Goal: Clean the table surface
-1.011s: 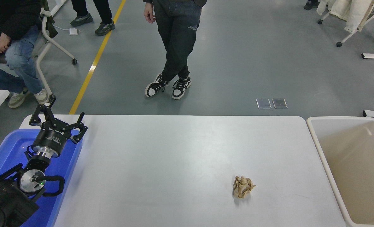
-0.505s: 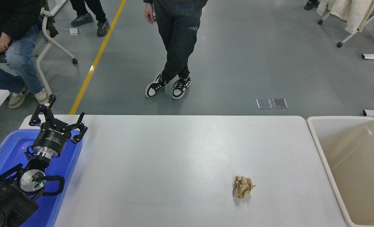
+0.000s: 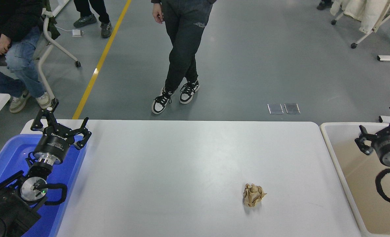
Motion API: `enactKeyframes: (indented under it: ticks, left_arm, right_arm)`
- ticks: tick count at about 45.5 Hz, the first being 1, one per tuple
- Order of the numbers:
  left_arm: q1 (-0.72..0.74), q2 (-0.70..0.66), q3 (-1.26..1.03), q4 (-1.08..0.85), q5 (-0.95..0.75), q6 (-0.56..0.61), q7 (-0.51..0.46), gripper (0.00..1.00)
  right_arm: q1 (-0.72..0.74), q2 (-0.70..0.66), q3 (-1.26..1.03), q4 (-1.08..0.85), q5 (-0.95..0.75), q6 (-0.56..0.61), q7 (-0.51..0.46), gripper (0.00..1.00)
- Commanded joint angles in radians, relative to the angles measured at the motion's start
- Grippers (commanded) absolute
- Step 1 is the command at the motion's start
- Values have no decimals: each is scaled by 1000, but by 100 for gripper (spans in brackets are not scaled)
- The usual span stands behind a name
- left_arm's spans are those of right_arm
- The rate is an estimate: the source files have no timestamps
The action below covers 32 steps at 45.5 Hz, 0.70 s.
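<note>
Grey floor up top, a person (image 3: 182,49) standing past the far edge of the white surface (image 3: 182,158). Left gripper (image 3: 59,123) sits parked at the lower left over the blue bin (image 3: 4,158), fingers spread. One crumpled brown paper wad (image 3: 253,195) lies in the lower right-center of the surface. Right gripper (image 3: 380,130) hangs over the beige bin (image 3: 356,184) at the right edge, fingers apart, so the wad sits down-left of it and it's clearly the nearer arm.
</note>
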<state>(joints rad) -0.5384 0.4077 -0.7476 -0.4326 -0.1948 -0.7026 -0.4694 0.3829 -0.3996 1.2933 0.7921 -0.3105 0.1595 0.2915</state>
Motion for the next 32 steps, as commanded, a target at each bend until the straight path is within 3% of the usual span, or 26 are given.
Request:
enactKeyframes:
  ticks: [1, 16, 32]
  left_arm:
    - [0, 0, -1, 0, 0, 0, 0, 100]
    - [0, 0, 1, 0, 0, 0, 0, 100]
    - [0, 0, 1, 0, 0, 0, 0, 100]
  right_arm:
    - [-24, 79, 21, 49, -117, 58, 113, 100]
    - [7, 105, -39, -33, -176, 46, 170, 100]
    - [13, 102, -60, -31, -211, 45, 170, 100]
